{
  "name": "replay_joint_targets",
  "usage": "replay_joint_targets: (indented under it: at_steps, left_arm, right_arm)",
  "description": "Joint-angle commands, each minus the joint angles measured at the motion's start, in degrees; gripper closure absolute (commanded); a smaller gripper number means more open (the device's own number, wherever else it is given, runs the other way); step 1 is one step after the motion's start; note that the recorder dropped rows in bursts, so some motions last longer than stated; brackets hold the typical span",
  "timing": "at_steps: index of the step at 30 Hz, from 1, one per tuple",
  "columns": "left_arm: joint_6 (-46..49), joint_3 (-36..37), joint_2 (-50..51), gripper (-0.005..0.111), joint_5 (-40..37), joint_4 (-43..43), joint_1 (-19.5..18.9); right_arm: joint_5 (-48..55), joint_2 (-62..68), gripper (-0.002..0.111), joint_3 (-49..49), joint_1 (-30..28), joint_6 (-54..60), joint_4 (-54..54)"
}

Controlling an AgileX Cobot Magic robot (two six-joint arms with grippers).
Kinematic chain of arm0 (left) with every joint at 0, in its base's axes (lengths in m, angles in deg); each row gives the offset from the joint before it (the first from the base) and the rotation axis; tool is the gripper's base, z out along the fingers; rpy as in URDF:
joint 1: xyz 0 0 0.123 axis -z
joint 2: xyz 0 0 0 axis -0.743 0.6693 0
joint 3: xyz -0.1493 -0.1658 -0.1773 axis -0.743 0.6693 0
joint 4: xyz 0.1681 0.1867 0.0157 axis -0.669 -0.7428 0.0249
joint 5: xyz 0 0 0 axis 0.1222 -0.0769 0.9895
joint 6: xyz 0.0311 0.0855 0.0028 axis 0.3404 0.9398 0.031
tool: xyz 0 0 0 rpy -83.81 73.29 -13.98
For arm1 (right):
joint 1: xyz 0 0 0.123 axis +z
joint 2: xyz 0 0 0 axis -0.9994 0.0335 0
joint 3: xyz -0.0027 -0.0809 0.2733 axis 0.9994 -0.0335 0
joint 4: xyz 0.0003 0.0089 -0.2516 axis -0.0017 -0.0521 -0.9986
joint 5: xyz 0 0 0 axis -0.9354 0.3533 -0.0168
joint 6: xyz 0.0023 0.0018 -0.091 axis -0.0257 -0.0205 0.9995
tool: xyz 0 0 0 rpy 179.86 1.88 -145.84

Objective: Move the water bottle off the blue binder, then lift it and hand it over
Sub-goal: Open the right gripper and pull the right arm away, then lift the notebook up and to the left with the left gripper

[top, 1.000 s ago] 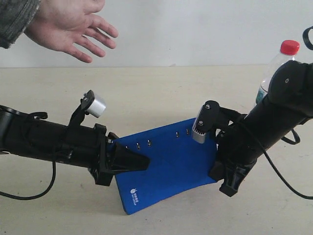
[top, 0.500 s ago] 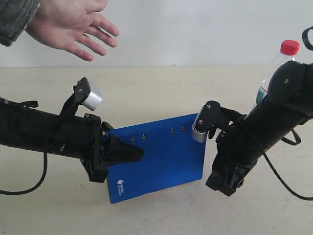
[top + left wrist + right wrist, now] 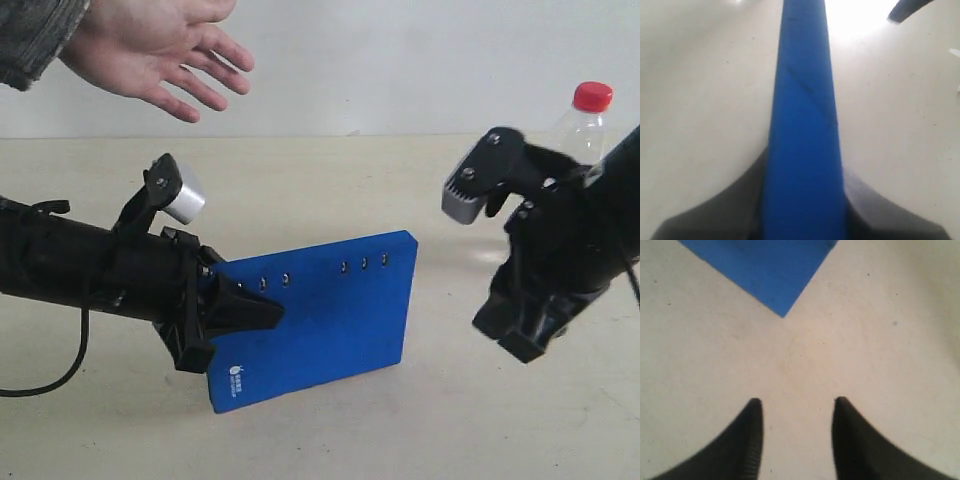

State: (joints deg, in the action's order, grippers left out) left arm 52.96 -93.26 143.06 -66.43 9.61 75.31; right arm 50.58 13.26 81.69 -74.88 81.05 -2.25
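Observation:
The blue binder [image 3: 320,315] hangs tilted above the table, held at its logo corner by my left gripper [image 3: 262,313], which is shut on it. The left wrist view shows the blue binder [image 3: 804,125] edge-on between the dark fingers [image 3: 715,210]. My right gripper [image 3: 525,335] is off to the binder's right, apart from it, open and holding nothing. In the right wrist view, the right gripper [image 3: 796,402] hovers over bare table with a corner of the binder [image 3: 772,270] beyond the fingertips. The water bottle [image 3: 582,125] stands upright at the far right, half hidden behind the right arm.
An open human hand [image 3: 165,45] reaches in with its palm toward the camera at the upper left, above the left arm. The beige table [image 3: 330,190] runs back to a white wall. A black cable [image 3: 50,385] trails from the left arm near the front left edge.
The left gripper has raised the binder off the table and carried it left. The right arm has let go of the binder's edge and pulled up and to the right.

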Motion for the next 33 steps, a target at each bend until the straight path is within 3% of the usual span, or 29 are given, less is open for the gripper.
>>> replay_joint_targets:
  at_steps: [1,6,11,15,19,22,24,28,33]
  left_arm:
    - [-0.84,0.03,-6.18,0.101,5.71,-0.37,0.01]
    - [-6.67,0.03,-14.72,0.101,9.20,-4.20,0.61]
    - [-11.90,0.96,-22.69,0.101,16.38,-7.44,7.86]
    - [-15.06,3.87,-27.04,0.101,30.90,-7.22,17.86]
    - [-18.28,6.04,-28.11,0.101,53.13,-4.19,27.86]
    - [-19.62,6.24,-26.97,0.101,69.15,-4.00,31.89]
    - [-20.17,6.24,-26.26,0.101,75.93,-6.93,32.70]
    - [-21.06,6.24,-25.82,0.101,78.86,-8.33,32.70]
    - [-23.78,6.01,-25.82,0.101,89.39,-8.92,32.70]
  right_arm:
    - [7.21,-11.91,0.107,-0.14,-0.05,-5.01,-6.85]
    - [12.16,-20.29,0.107,-0.14,-0.05,-13.78,-14.20]
    - [13.74,-24.08,0.107,-0.14,-0.05,-14.23,-14.59]
    - [13.62,-24.34,0.107,-0.14,-0.05,-14.34,-14.59]
    - [13.51,-24.34,0.107,-0.14,-0.05,-15.88,-14.59]
    - [13.62,-24.34,0.107,-0.14,-0.05,-16.64,-14.49]
    - [13.62,-24.34,0.107,-0.14,-0.05,-17.34,-14.49]
    - [13.75,-24.34,0.107,-0.14,-0.05,-17.46,-14.49]
    - [15.27,-24.34,0.107,-0.14,-0.05,-18.46,-14.49]
